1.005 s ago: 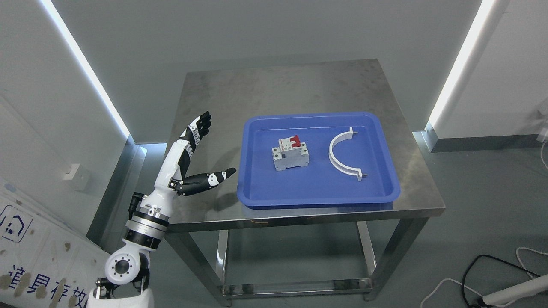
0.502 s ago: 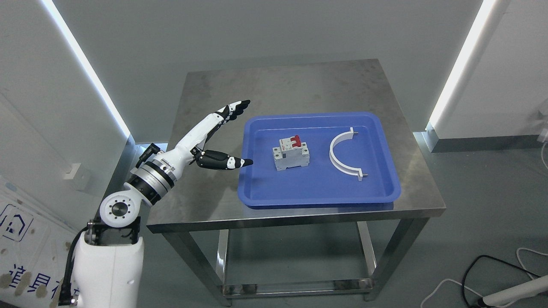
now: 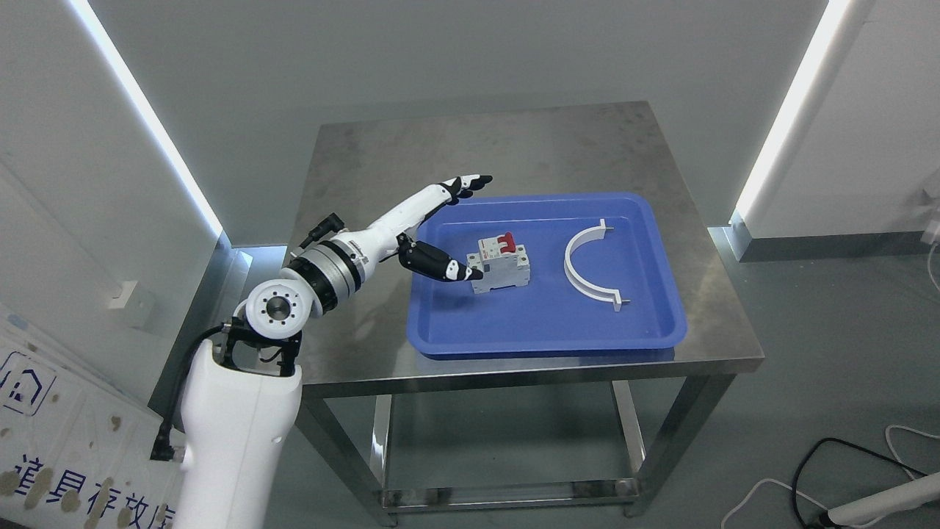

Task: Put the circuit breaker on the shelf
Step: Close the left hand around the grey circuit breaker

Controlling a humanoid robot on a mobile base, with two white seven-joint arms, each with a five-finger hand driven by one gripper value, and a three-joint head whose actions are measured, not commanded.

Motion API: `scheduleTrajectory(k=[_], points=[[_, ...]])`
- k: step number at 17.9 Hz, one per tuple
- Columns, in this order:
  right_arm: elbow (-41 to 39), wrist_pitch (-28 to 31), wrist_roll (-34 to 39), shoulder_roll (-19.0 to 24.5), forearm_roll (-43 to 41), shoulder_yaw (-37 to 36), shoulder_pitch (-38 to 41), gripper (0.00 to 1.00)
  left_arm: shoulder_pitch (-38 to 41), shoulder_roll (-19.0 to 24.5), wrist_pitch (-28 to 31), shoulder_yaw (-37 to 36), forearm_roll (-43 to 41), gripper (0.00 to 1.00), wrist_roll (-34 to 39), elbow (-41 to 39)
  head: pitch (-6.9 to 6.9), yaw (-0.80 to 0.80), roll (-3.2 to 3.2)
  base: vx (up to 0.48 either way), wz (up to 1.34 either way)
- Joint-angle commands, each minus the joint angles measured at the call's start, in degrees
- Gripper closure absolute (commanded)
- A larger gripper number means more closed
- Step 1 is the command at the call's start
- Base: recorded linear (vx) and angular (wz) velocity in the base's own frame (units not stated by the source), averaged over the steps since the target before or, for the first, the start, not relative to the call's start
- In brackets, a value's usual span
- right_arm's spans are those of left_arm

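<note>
A grey circuit breaker [image 3: 500, 265] with a red switch stands in the left half of a blue tray [image 3: 547, 330] on a steel table [image 3: 507, 143]. My left hand [image 3: 470, 228] reaches over the tray's left edge, open, fingers stretched toward the far rim and thumb pointing at the breaker's left side. The thumb tip is right at the breaker; whether it touches I cannot tell. The right arm is out of the picture.
A white half-ring clamp [image 3: 593, 265] lies in the tray's right half. A lower steel rail [image 3: 507, 491] runs under the table. Cables [image 3: 844, 470] trail on the floor at the lower right. A panel with printed characters [image 3: 44, 441] leans at the lower left.
My left arm has swung forward and to the right, carrying the open hand from beside the table's left edge to over the tray, next to the breaker.
</note>
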Motion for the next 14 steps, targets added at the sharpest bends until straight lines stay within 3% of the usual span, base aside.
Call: scheduleTrajectory(k=[1, 8, 12, 14], points=[[0.0, -2.6, 0.0, -1.0, 0.0, 0.0, 0.9, 0.00, -3.0, -4.2, 1.9, -7.9, -3.1, 0.07, 0.0, 9.6, 0.00, 0.00, 0.00, 0.000, 0.00], [0.0, -2.6, 0.0, -1.0, 0.0, 0.0, 0.9, 0.00, -2.7, -4.2, 1.3, -5.8, -8.0, 0.24, 0.2, 12.0, 0.00, 0.00, 0.00, 0.000, 0.00], [0.0, -2.6, 0.0, -1.0, 0.0, 0.0, 0.9, 0.00, -2.4, -4.2, -0.1, -2.9, -8.2, 0.40, 0.3, 11.9, 0.00, 0.00, 0.00, 0.000, 0.00], [0.0, -2.6, 0.0, -1.0, 0.0, 0.0, 1.0, 0.00, -2.4, -4.2, -2.3, -0.5, -8.2, 0.53, 0.3, 12.2, 0.00, 0.00, 0.00, 0.000, 0.00]])
